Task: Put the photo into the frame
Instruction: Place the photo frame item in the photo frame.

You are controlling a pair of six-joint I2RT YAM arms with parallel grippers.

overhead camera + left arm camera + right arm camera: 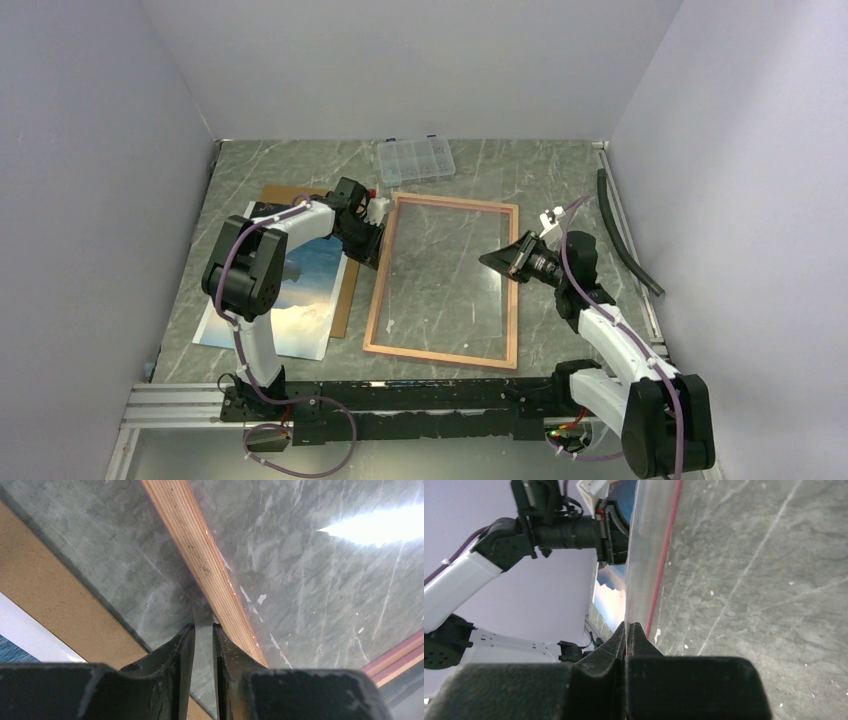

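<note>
The frame [376, 300] lies on the table's middle, tan back edges up, clear pane held up above it. My right gripper [504, 260] is at its right rail; in the right wrist view my gripper [628, 625] is shut on the pane's thin edge [644, 555]. My left gripper [368, 240] is beside the frame's left rail [200, 555]. In the left wrist view that gripper [204, 627] shows a narrow gap with only table in it. The photo [300, 295] of sea and sky lies left of the frame, apart from it, and shows in the left wrist view [15, 642] and the right wrist view [611, 590].
A brown backing board [345, 295] lies under the photo, its edge showing in the left wrist view [50, 595]. A clear compartment box [416, 158] stands at the back. A black hose [625, 235] lies along the right wall.
</note>
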